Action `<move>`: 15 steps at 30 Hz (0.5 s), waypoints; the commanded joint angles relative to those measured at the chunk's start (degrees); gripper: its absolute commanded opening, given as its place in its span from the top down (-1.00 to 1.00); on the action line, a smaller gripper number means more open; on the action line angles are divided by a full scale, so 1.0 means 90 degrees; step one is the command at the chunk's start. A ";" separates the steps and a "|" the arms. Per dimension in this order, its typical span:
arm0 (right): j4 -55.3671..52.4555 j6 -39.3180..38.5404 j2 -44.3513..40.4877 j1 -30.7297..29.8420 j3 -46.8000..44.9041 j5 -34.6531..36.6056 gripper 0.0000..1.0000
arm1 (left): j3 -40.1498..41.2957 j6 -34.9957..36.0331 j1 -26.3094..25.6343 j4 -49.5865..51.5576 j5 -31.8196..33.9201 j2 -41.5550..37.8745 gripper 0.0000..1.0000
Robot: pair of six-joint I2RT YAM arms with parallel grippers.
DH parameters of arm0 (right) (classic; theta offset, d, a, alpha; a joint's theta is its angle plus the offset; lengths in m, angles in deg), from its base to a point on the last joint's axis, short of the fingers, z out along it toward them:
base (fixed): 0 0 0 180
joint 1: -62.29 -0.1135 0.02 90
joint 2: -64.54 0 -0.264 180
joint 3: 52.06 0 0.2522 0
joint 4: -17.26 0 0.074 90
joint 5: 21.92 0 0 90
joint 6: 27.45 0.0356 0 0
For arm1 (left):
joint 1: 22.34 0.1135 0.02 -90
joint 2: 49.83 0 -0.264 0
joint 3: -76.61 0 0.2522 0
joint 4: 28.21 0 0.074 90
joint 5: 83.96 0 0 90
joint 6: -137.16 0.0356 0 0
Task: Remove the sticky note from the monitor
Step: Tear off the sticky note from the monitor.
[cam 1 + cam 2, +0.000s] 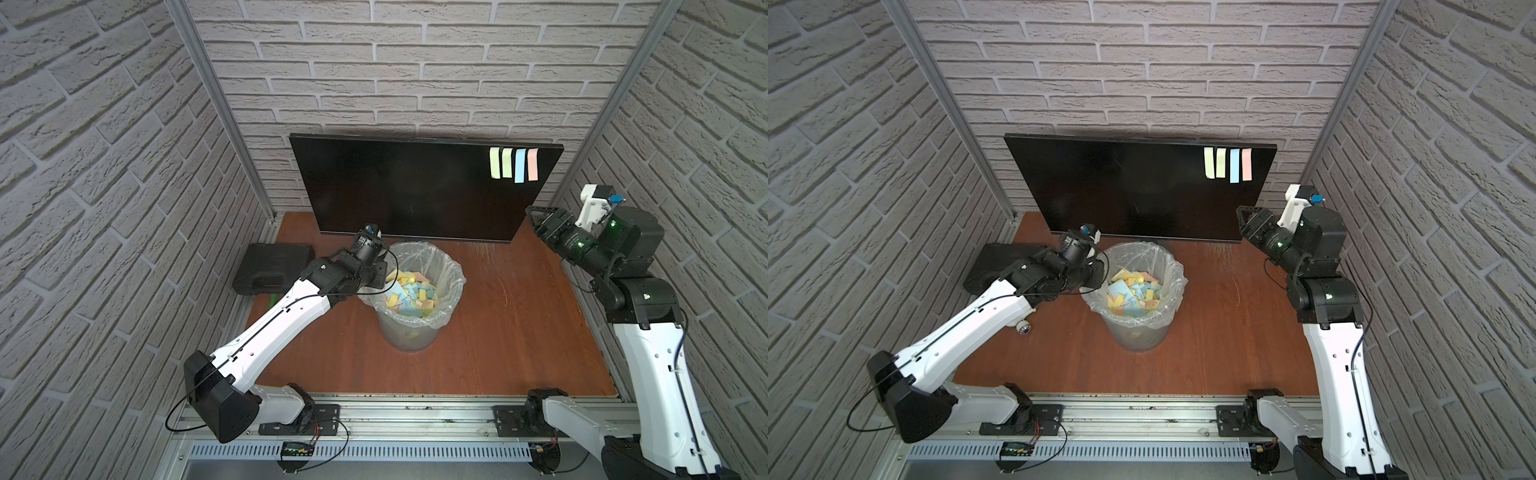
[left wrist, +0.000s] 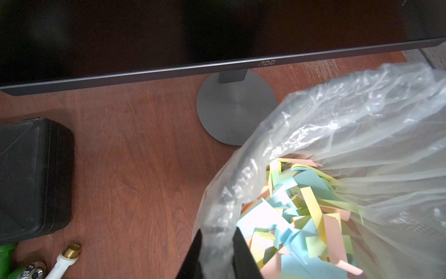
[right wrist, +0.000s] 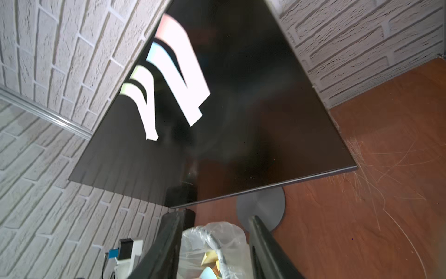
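Hanging in a row near the upper right corner of the monitor (image 1: 395,187), the four notes (image 1: 513,164) sit side by side on the dark glass: two yellow-green, one blue, and a pink note (image 1: 532,164) nearest the bezel. They are thin paper strips, so I judge them almost weightless and limp, probably held only by a band of adhesive along the top. In the right wrist view their lower ends (image 3: 193,113) seem to bow off the screen, which would make those free bottom edges the place to pinch. A pull down and away from the glass should peel one cleanly, while a sideways tug may tear or crease it. The glossy screen looks easy to scratch, and it stands on a single round foot (image 2: 236,108), so pressing hard could rock it. The right end effector (image 3: 218,215) is empty, its jaws half apart, held near the monitor's right edge and angled down toward the bin, well clear of the glass. The left end effector (image 2: 218,235) is clamped on the clear liner (image 2: 337,108) at the rim of the bin (image 1: 453,266), which stands on the counter (image 1: 519,332) in front of the monitor, partly filled with discarded notes.
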 commanded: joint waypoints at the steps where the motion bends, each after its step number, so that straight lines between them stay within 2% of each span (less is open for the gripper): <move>1: 0.1948 0.1330 0.0198 0.0559 -0.0439 -0.1311 0.03 | 0.0207 -0.0038 -0.0033 0.0008 -0.0070 -0.0047 0.60; 3: 0.2404 0.1644 0.0291 0.0738 -0.0501 -0.1501 0.03 | 0.0223 -0.0049 -0.0027 0.0002 -0.0073 -0.0052 0.60; 8: 0.2617 0.1571 0.0555 0.0939 -0.0225 -0.1606 0.01 | 0.0196 -0.0038 -0.0030 0.0009 -0.0069 -0.0041 0.60; 15: 0.3256 0.1947 0.0993 0.0979 -0.0042 -0.1918 0.01 | 0.0197 -0.0042 -0.0032 -0.0004 -0.0056 -0.0031 0.60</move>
